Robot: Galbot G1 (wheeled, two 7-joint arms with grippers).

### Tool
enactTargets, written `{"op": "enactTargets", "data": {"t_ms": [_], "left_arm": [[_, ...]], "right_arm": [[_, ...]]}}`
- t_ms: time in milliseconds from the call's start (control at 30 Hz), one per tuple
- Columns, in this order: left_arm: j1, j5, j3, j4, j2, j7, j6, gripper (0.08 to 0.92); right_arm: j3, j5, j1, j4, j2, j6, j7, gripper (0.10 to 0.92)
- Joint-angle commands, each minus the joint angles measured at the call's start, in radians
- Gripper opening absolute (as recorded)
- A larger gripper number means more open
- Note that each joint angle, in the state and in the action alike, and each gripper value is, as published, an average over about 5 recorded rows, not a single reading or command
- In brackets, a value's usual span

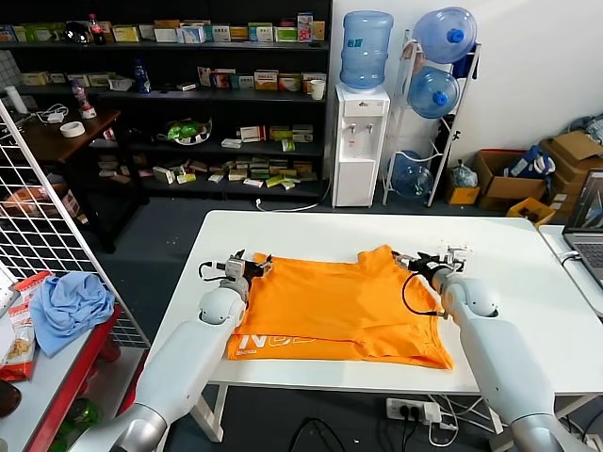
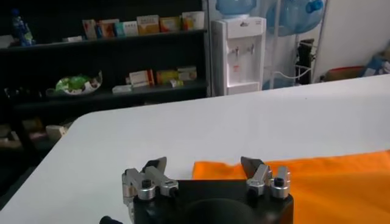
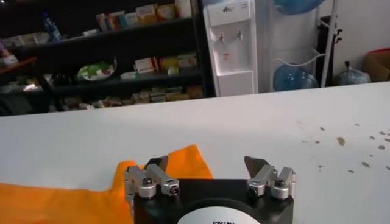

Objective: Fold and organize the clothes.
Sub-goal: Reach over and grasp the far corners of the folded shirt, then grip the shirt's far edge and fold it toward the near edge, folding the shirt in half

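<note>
T-shirt [image 1: 339, 306] lies flat on the desk [image 1: 509, 254], toward its near edge, hem nearest the robot. Left gripper [image 1: 247, 266] at the shirt's far left corner, right gripper [image 1: 422, 260] at its far right corner. Shelves [image 1: 188, 94] behind the desk, water dispenser [image 1: 361, 141] to their right. Cloth [image 1: 71, 306] on a side table, far left.

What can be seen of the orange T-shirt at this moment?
The orange T-shirt lies on the white table, bright, cotton-looking, partly folded, with white print near the front left edge. The open left gripper is at its far left corner, the open right gripper at its far right corner. Whether either touches it is unclear.
</note>
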Motion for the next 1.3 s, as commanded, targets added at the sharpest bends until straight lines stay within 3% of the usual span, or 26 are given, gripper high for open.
{"op": "enactTargets", "data": {"t_ms": [33,167,367,733,1000,1167,1300], "left_arm": [[-0.019,0.002,-0.009,0.047,-0.011,-0.001,0.017,0.823],[-0.006,-0.002,-0.024,0.041,-0.007,-0.003,0.017,0.823],[0.019,-0.002,-0.033,0.020,0.006,0.008,0.010,0.788],[0.081,-0.009,-0.034,-0.067,0.044,0.014,0.011,0.473],[0.164,-0.023,-0.053,-0.211,0.122,-0.001,0.008,0.248],[0.261,-0.041,-0.077,-0.408,0.202,-0.016,0.006,0.117],[0.349,-0.059,-0.101,-0.562,0.264,-0.030,0.007,0.097]], "right_arm": [[-0.013,-0.039,0.038,-0.087,0.027,-0.003,-0.040,0.823],[-0.022,-0.048,0.045,-0.092,0.036,0.000,-0.035,0.801],[-0.022,-0.059,0.042,-0.096,0.049,0.006,-0.019,0.645],[-0.022,-0.041,0.010,-0.014,0.038,0.012,0.028,0.324],[-0.035,0.005,-0.126,0.285,-0.047,-0.027,0.098,0.130],[0.002,0.029,-0.290,0.501,-0.118,-0.050,0.140,0.125],[0.048,0.025,-0.434,0.664,-0.170,-0.057,0.158,0.125]]}}
